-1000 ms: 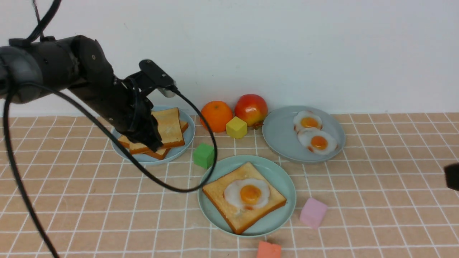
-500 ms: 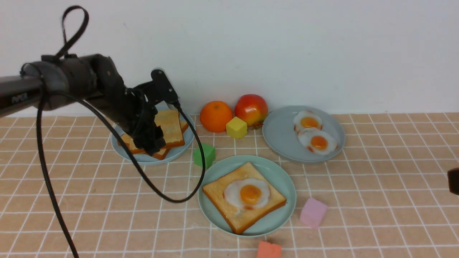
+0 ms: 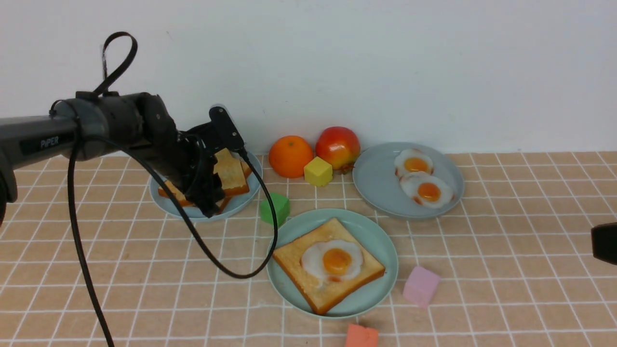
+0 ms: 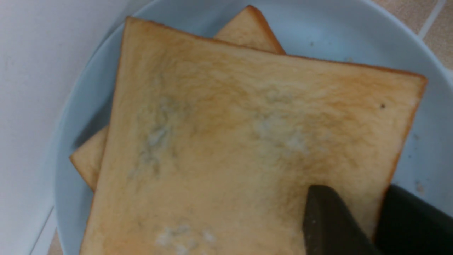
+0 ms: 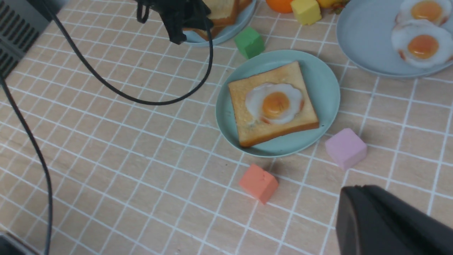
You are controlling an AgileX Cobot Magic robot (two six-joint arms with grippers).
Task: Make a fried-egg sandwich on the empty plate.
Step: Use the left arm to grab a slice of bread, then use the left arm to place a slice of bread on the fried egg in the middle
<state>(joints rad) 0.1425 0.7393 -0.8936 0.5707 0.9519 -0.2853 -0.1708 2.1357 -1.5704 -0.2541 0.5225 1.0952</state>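
Nearest us, by the worktop's right edge, the right tool (image 5: 375, 216) is closed and empty. Past the middle of the near edge sits the green plate (image 3: 373, 230). It holds one slice (image 3: 294, 260) with the egg (image 3: 332, 260) on it, so the sandwich lacks only its lid.

Farther off, a green block (image 3: 274, 208) lies between that plate and a grey plate (image 3: 241, 205) toward the far left corner, which carries stacked toast. There the left tool (image 4: 373, 219) is pinched narrow on a corner of the top slice (image 4: 226, 141), with one finger on its face and the other under its edge.

We judge the step to be lifting this lid. It should rise straight up, so the toast beneath does not drag along. It should then stay level, pass over the green block, and turn to match the angled slice before settling on the egg.

A second earlier, the left arm (image 3: 106, 127) angled down more steeply and the top slice lay flat and already partly covered by the tool. Now the arm is lower and nearly level, and the tool still hides much of the stack. The green plate's contents have not moved.
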